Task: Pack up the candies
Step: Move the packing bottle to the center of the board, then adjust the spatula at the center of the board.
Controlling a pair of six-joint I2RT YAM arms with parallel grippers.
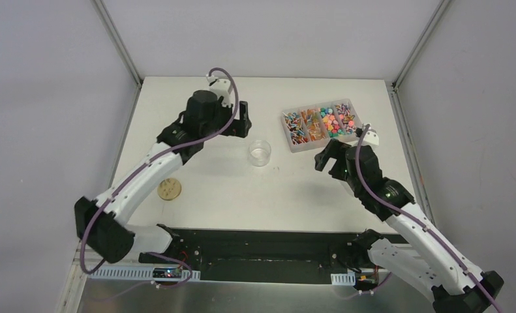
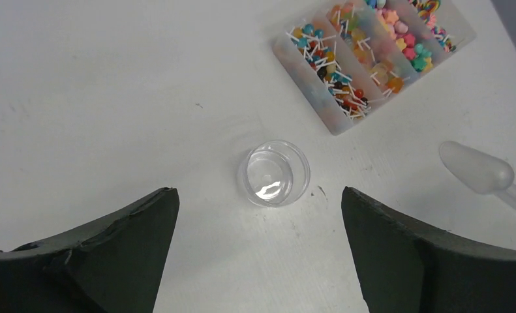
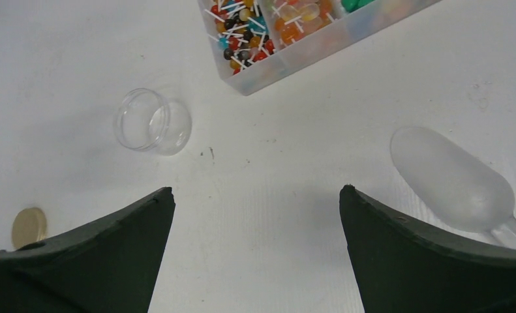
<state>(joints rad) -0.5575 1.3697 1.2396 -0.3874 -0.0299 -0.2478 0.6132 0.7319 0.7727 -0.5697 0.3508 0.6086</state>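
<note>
The candies [image 1: 332,121] are tiny multicoloured pieces in a clear divided tray [image 1: 296,146] at the back right. They also show in the left wrist view [image 2: 391,40] and the right wrist view [image 3: 247,31]. A small clear round jar [image 1: 260,152] stands open and looks empty, left of the tray. My left gripper [image 1: 241,122] is open and empty, hovering just behind and left of the jar [image 2: 274,173]. My right gripper [image 1: 326,156] is open and empty, in front of the tray, with the jar [image 3: 152,121] to its left.
A clear plastic scoop [image 3: 452,179] lies on the table right of my right gripper; it also shows in the left wrist view [image 2: 477,168]. A round wooden disc lid [image 1: 169,190] lies at the front left, under the left arm. Grey walls close in the white table [image 1: 255,195].
</note>
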